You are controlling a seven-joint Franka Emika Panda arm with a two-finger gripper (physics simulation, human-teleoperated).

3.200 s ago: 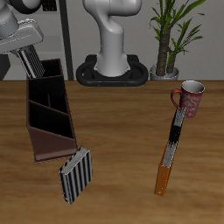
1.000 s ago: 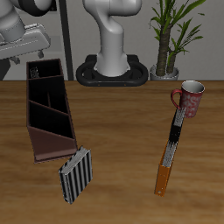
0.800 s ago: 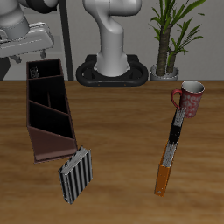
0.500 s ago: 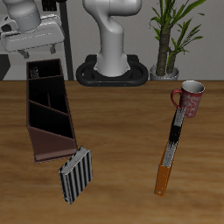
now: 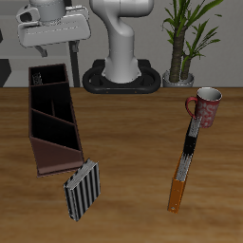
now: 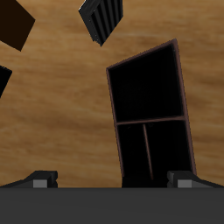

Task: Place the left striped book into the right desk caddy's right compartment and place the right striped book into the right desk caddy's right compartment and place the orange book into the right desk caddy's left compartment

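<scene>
One gripper (image 5: 54,57) has risen, swinging off the right desk caddy (image 5: 52,119).

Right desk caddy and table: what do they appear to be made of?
The right desk caddy looks like matte maroon-brown plastic or painted wood: flat uniform colour, no grain, no shine. The table looks like wood with a dull finish, going by its brown streaked grain. As renders, both stay uncertain.

We record: counter (image 5: 133,142), brown wood grain, matt; right desk caddy (image 5: 40,133), dark maroon, matt; mug (image 5: 205,106), glossy red-patterned ceramic; robot base (image 5: 121,57), smooth pale grey.
</scene>
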